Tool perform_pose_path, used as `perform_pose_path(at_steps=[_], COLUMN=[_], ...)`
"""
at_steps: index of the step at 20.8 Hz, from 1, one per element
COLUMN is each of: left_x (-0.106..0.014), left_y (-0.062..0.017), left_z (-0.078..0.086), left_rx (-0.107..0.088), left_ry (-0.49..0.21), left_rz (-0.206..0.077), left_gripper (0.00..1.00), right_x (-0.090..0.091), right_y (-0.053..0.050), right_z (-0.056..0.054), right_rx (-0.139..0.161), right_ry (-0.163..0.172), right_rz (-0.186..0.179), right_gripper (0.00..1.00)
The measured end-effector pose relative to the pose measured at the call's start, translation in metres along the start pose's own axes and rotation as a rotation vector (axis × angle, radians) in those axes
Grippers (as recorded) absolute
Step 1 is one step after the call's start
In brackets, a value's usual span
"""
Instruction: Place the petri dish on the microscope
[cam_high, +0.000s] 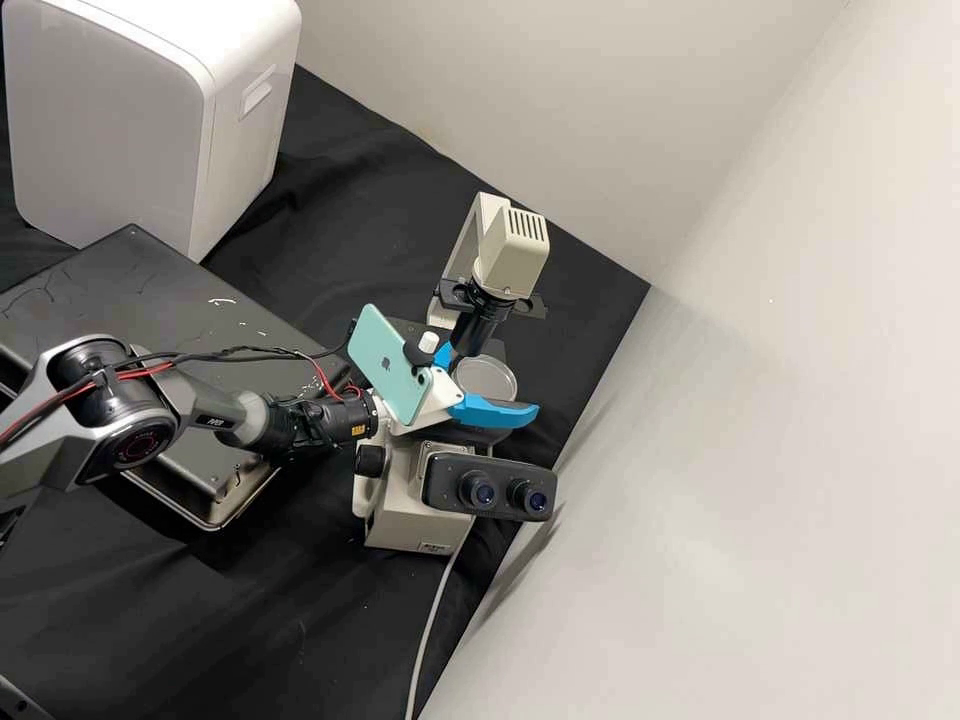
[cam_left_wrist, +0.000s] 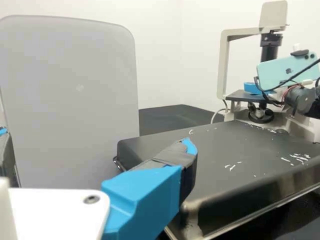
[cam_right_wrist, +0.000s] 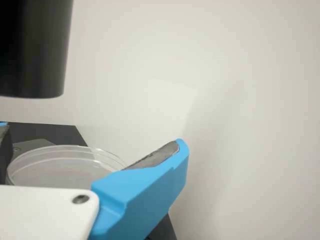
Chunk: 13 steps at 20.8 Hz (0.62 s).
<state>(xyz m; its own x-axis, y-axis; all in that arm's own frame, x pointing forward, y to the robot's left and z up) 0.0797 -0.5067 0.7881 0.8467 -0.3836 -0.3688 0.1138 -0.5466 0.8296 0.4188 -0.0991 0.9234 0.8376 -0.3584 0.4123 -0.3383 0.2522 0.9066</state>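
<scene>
I can read nothing on myself or around me. A short white marking sits on my right arm (cam_high: 213, 422) just behind the wrist, too small to make out. The green phone (cam_high: 392, 365) mounted on that wrist carries one small dark emblem on its back and no letters. A tiny reddish label on the foot of the microscope (cam_high: 415, 520), at the right edge of the bench (cam_high: 200, 620), is illegible too.

A tall white appliance (cam_high: 150, 110) stands at the far left of the black-clothed bench (cam_high: 350, 210). Just near of it lies a dark, scratched metal tray (cam_high: 150, 290). A white wall (cam_high: 780, 350) runs along the right.
</scene>
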Motion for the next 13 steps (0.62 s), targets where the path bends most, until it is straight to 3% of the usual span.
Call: perform_pose_path(at_steps=[13], left_x=[0.0001], left_y=[-0.0002], left_z=[0.0001], left_rx=[0.004], left_ry=[0.001], left_rz=[-0.001], left_gripper=[1.00], right_x=[-0.0035], right_y=[0.0010], right_z=[0.0000], right_rx=[-0.005], right_ry=[0.002], right_rz=[-0.003], right_gripper=[1.00])
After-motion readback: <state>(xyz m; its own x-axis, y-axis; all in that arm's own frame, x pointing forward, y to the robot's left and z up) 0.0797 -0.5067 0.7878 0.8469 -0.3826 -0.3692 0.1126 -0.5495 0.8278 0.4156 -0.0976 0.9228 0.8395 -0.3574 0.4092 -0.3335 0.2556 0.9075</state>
